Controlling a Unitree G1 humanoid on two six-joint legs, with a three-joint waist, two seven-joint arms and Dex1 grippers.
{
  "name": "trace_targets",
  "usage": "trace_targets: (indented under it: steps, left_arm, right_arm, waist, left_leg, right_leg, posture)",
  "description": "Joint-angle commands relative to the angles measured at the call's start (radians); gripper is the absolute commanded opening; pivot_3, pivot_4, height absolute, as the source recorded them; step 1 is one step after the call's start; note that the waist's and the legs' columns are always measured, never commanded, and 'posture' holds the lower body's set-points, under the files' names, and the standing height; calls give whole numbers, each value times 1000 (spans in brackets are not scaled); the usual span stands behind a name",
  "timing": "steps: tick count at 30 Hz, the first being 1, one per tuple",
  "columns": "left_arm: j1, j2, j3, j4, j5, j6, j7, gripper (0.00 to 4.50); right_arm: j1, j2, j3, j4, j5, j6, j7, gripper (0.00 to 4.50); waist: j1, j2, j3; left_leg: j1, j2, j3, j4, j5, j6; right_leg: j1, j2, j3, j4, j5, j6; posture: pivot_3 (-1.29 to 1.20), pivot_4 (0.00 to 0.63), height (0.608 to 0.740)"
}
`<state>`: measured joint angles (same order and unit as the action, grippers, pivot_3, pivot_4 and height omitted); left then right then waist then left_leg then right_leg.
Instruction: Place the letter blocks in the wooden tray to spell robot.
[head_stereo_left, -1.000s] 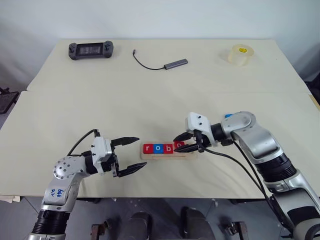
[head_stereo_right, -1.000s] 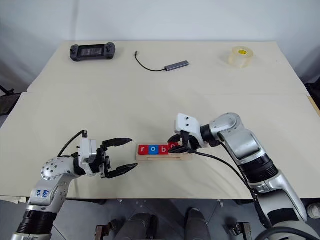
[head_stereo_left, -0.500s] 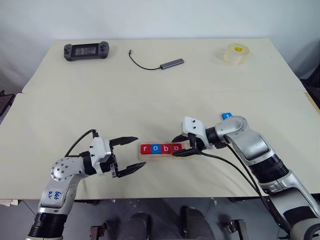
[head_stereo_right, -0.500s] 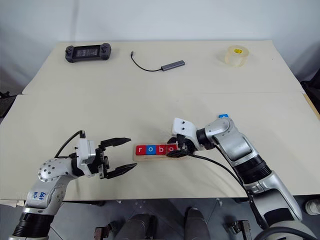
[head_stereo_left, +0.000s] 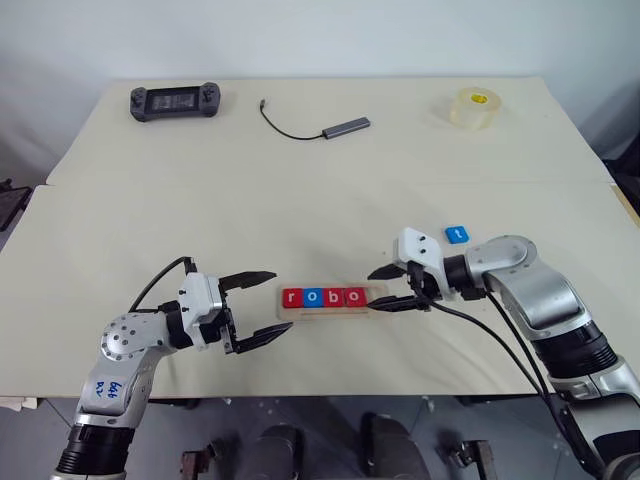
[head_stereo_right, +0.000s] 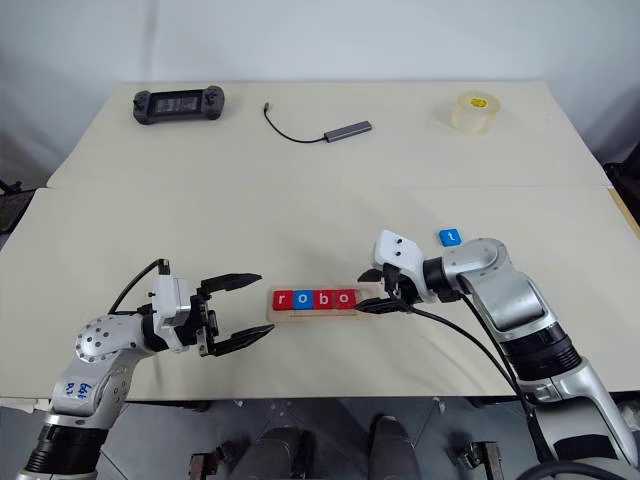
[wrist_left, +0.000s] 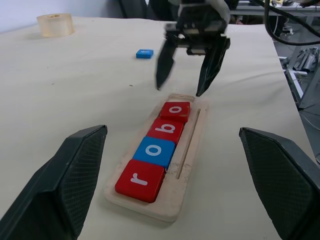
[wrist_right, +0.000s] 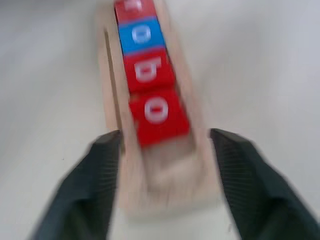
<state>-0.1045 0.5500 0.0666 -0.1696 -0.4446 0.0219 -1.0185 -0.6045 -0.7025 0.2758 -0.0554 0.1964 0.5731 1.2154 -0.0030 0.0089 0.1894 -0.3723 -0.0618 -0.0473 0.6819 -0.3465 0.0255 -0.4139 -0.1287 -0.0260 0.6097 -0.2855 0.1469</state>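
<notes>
Now my right gripper (head_stereo_left: 398, 287), jaws apart and empty, has backed off the wooden tray (head_stereo_left: 378, 306) at center frame; four blocks read r-o-b-o, blue t block (head_stereo_left: 456, 234) waits upper right on the worktop.

Table (head_stereo_left: 300, 200) bearing wooden tray (head_stereo_left: 335, 309), blue block (head_stereo_left: 456, 234), controller (head_stereo_left: 174, 100), cable (head_stereo_left: 315, 124), seemingly tape (head_stereo_left: 474, 107)
</notes>
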Motion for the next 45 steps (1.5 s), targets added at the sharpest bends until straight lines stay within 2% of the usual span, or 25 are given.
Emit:
trace_targets:
  steps: [1,5,12,19,22,25,28,32,37,42,45]
  left_arm:
    - [-3,1,8,-7,-13,-9,-6,4500]
    - [-9,4,10,-3,-14,-8,-9,4500]
    - [-11,7,15,-1,-13,-11,-8,4500]
    - [-15,5,14,7,-12,-14,-13,4500]
    - [-19,3,10,12,-12,-14,-17,4500]
    - [-29,2,7,33,-11,-19,-26,4500]
    - [-33,2,9,50,-12,-26,-35,4500]
    - [-64,-2,12,101,-11,-28,-37,4500]
    - [-97,-2,8,150,-10,-39,-63,4500]
    - [-121,-6,10,184,-8,-48,-75,4500]
    - [-127,-9,8,190,-7,-50,-76,4500]
  right_arm:
    - [13,-8,11,-23,-14,-21,-9,1439]
    - [18,7,31,-25,-25,-21,-19,15]
    - [-15,56,37,-12,-30,17,-60,15]
    - [-11,37,25,-31,-31,21,-61,15]
    - [26,2,-53,-96,17,25,-60,15]
    - [138,-44,-229,-192,116,42,-77,575]
    - [244,-46,-346,-242,146,15,-137,1508]
    - [546,53,-621,-222,114,-280,-272,2803]
    - [769,186,-814,-188,154,-478,-376,4483]
    - [885,254,-838,-154,144,-590,-429,4483]
    - [882,274,-813,-157,160,-587,-464,4483]
  waist:
    - [-1,0,0]
    - [1,0,0]
    - [1,0,0]
    - [2,0,0]
    - [5,0,0]
    - [15,0,0]
    - [24,0,0]
    - [34,-1,-1]
    - [28,-1,-1]
    - [11,0,-1]
    - [2,0,-1]
  left_leg:
    - [0,0,0,0,0,0]
    - [0,0,0,0,0,0]
    - [0,0,0,0,0,0]
    - [0,0,0,0,0,0]
    - [0,0,0,0,0,0]
    - [-1,0,-1,0,0,0]
    - [-1,0,-1,0,0,0]
    - [-1,0,-1,0,0,0]
    - [1,-3,1,0,0,2]
    - [5,0,4,-1,1,1]
    - [5,0,4,-1,1,1]
  right_leg:
    - [0,0,0,0,0,0]
    - [0,0,0,0,0,0]
    - [0,0,0,0,0,0]
    - [0,0,0,0,0,0]
    - [0,0,0,0,0,0]
    - [0,0,-1,-1,0,0]
    - [0,0,-1,-1,0,0]
    - [1,1,-2,-1,0,0]
    - [2,-1,1,0,1,2]
    - [3,2,4,1,1,1]
    - [3,2,4,1,1,1]
  posture:
    - [0,150,740]
    - [0,150,740]
    - [0,150,740]
    - [0,150,740]
    - [0,150,740]
    - [0,150,740]
    - [0,150,740]
    - [0,150,740]
    - [0,150,740]
    - [0,150,740]
    - [0,150,740]
